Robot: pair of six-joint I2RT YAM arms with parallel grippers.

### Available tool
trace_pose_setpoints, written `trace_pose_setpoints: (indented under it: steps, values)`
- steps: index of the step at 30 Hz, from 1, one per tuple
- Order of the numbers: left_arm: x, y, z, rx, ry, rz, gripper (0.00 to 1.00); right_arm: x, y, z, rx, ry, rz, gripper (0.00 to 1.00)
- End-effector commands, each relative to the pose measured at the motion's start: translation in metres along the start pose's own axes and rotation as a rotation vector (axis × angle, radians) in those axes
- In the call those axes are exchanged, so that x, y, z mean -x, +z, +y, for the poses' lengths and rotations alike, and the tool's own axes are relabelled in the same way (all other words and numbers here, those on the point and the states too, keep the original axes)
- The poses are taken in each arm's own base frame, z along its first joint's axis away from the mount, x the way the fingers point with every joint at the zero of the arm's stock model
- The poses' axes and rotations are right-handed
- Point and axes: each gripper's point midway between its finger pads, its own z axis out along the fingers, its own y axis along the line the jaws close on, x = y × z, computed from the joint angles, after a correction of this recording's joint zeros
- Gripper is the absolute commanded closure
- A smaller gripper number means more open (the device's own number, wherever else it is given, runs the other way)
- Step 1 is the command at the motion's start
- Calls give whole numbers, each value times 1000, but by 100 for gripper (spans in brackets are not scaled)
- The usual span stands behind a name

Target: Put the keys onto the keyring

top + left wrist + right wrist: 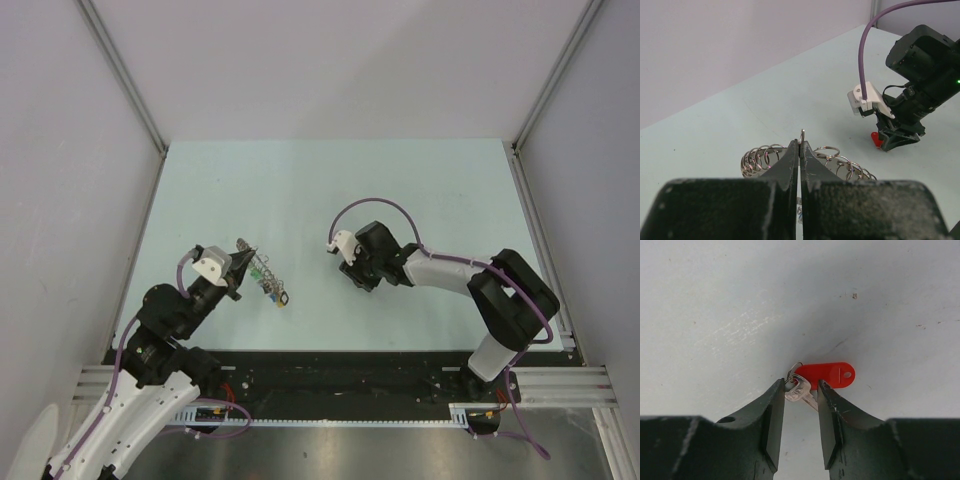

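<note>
Progress: well along, several coloured tags already on the keyring | your left gripper (800, 145) is clamped on the keyring (765, 159), lower left in the top view | your right gripper (801, 390) has its jaws parted astride the red-tagged key (826, 375), which seems to lie on the table (715, 300) at frame centre | left to do: grasp, carry, thread.

One bench (330, 180) carries two robot arms, the left arm (150, 340) and the right arm (450, 272), each with one pair of jaws and one white camera mount. There is one small silver key (799, 390) with one red oval tag (829, 374). There is one large keyring (262, 270), and its small rings (760, 157) and coloured tags are too crowded to count.
</note>
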Motion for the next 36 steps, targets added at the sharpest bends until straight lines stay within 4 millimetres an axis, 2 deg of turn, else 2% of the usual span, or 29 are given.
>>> trace_pose_setpoints:
  steps: [1,15,21,26,27,30,36]
  values:
    - [31,1,1,0,7,-115,100,29,-6,-9,-51,-14,-75,63]
    - [30,2,1,0,7,-112,100,20,2,-15,-94,-4,-37,73]
    - [30,1,1,-2,7,-112,100,17,2,-16,-97,1,-29,82]
    - [29,2,1,-4,7,-110,100,19,2,-12,-76,-7,-33,86]
    - [28,2,0,-6,7,-107,100,18,1,-12,-74,-7,-33,93]
    - [29,3,0,-8,9,-107,100,20,0,-11,-63,-3,-39,100]
    - [26,4,-4,-29,11,-101,100,32,-10,-8,-46,-8,-88,100]
